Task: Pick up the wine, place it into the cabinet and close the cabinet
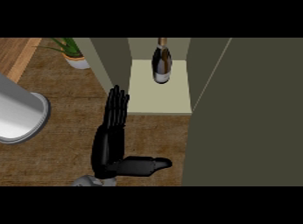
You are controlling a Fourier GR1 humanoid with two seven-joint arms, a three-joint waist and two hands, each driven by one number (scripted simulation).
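Wine bottle (161, 65) at top centre: dark glass, pale label band low on its body, standing on the cabinet (160, 103) shelf. Left robot hand (112, 140) at lower centre is spread flat, fingers straight toward the cabinet, thumb out right, holding nothing.

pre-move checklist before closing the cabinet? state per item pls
1. Wine inside the cabinet: ok, it stands upright on the shelf, toward the back.
2. Wine released: ok, no hand touches it.
3. Left hand free: ok, fingers straight, holding nothing, over the floor in front of the shelf's left corner.
4. Door open and needing closing: ok, it stands open at the right of the shelf.
5. Door path clear: cannot tell, the left hand's fingertips lie near the shelf's front edge.
6. Right hand ready at the door: cannot tell, it is not in view.
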